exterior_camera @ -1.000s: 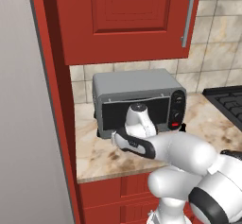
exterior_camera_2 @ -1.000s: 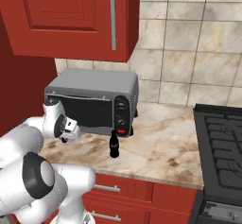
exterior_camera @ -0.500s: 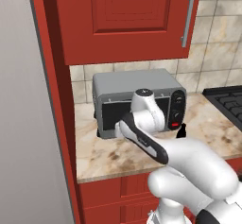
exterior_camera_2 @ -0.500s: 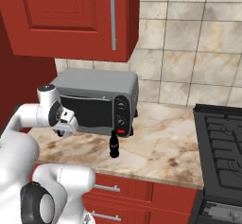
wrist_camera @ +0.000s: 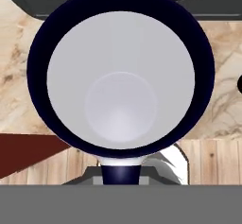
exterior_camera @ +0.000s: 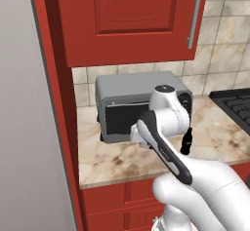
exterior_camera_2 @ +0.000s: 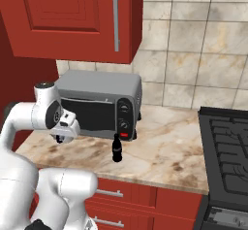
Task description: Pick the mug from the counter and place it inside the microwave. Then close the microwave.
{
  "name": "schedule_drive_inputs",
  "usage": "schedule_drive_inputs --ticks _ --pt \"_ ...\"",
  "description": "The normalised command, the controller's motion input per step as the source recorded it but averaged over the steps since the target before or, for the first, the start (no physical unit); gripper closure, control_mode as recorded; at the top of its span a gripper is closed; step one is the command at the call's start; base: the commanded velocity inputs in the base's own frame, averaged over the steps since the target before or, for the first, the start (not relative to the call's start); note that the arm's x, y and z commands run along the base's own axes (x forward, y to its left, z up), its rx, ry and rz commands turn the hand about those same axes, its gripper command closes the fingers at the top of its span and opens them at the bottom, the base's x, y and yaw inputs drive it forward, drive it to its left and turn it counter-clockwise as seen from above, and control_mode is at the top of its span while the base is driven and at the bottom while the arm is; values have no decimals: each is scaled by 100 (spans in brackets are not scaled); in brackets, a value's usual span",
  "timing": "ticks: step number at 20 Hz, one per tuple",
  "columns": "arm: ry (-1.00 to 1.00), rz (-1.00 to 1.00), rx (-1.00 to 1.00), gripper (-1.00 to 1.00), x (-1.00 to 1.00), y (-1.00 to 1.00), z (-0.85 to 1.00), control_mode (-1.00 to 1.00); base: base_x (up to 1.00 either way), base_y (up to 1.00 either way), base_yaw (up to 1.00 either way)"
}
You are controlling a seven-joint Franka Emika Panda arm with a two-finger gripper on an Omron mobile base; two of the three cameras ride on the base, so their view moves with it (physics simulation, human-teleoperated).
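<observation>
As my arm is level with the toaster oven (exterior_camera_2: 97, 86), I judge the lift done and the carry to the microwave next. The mug (wrist_camera: 120, 90) hangs close beneath my hand camera, above the bench edge. My fingers (exterior_camera_2: 60, 138) are too small and too covered by the mug: I cannot tell whether they pinch it.

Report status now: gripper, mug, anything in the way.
Gripper up off the counter, mug in its grip. Toaster oven directly behind. Small dark bottle standing on counter beside it.
</observation>
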Motion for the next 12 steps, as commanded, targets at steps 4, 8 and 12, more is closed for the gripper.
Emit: schedule_drive_inputs --ticks 4,8,12 --pt "-7 2 0 100 -20 -9 44 -100 0 0 0" --pt "-18 5 0 100 -7 -1 34 -100 0 0 0" --pt "-14 2 0 100 -21 0 52 -100 0 0 0"
